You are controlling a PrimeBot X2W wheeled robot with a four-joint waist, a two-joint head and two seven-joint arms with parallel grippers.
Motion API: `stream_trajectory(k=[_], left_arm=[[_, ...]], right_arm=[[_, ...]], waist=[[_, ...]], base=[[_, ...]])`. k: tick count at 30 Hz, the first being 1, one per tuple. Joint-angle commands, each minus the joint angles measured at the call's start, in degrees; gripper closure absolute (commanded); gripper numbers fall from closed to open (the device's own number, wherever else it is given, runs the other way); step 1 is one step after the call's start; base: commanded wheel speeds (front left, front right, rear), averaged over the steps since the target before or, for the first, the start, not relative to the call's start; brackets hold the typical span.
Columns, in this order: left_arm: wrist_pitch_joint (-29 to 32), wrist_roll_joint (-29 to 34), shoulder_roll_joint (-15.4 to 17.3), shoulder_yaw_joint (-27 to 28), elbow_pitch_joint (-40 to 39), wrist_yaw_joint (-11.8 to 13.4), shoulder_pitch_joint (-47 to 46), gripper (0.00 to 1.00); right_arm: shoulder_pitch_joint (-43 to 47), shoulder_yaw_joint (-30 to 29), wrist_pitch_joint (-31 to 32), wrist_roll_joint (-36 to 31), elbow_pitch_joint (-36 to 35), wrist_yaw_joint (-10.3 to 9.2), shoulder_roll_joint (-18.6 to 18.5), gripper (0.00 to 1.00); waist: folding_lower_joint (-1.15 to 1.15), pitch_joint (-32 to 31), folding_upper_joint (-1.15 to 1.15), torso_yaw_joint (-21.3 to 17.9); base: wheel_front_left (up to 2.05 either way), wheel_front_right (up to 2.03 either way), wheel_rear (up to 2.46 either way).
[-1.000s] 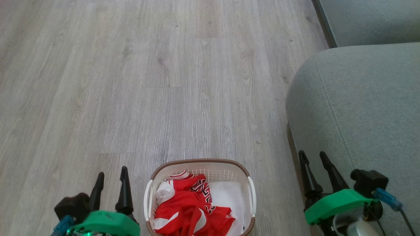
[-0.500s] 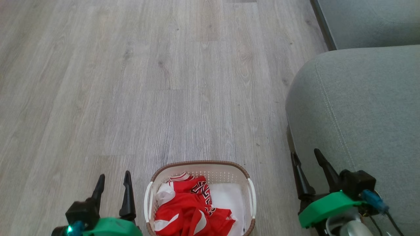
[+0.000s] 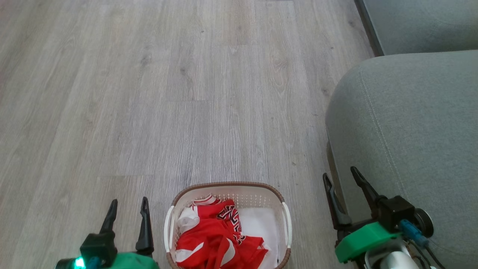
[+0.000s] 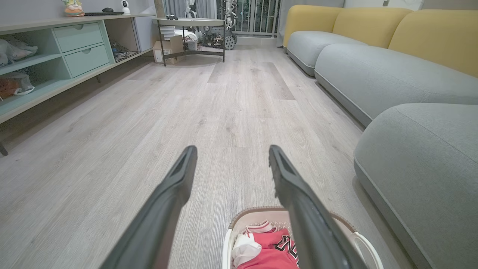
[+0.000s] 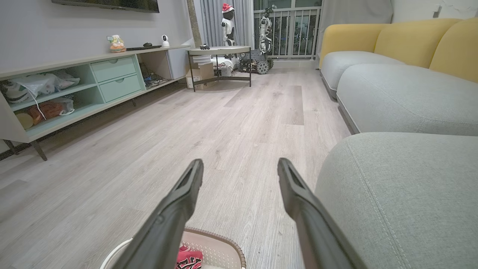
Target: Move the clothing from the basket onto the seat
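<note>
Pale wood floor [image 3: 186, 93] carries the basket [image 3: 227, 184], red clothing [image 3: 213, 239] heaped inside it. We hold our left gripper [image 3: 129, 200] spread and empty left of the basket, our right gripper [image 3: 339, 172] equally spread to its right, beside the seat [image 3: 410, 123], likely ready to reach in.

Pale grey wood-plank floor [image 3: 186, 93]. Mint-green cabinet [image 5: 74, 61], two drawers [image 5: 114, 69], open shelves holding bags [image 5: 37, 84], against the wall. Table [image 5: 218, 50] on dark legs at the far end, cardboard box [image 5: 199, 74] beneath. Yellow sofa backrests [image 5: 407, 41]. Small white camera [image 5: 163, 40] on the cabinet top.
</note>
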Motion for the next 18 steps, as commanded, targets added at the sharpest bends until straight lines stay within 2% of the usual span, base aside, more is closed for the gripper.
stream_trajectory(k=[1, 18], left_arm=[[-0.72, 0.14, 0.46, 2.05, -1.68, 0.20, -1.73, 0.00], [-0.72, -2.37, 0.44, 2.61, -1.40, 0.02, -1.99, 0.00]], right_arm=[[-1.16, 1.34, -0.79, -0.38, -2.07, -0.01, -0.61, 0.00], [-1.40, 0.41, -0.79, 0.91, -1.59, -0.01, -0.61, 0.00]], waist=[[0.00, 0.06, 0.00, -0.02], [0.00, 0.34, 0.00, -0.05]], base=[[0.00, 0.00, 0.00], [0.00, 0.00, 0.00]])
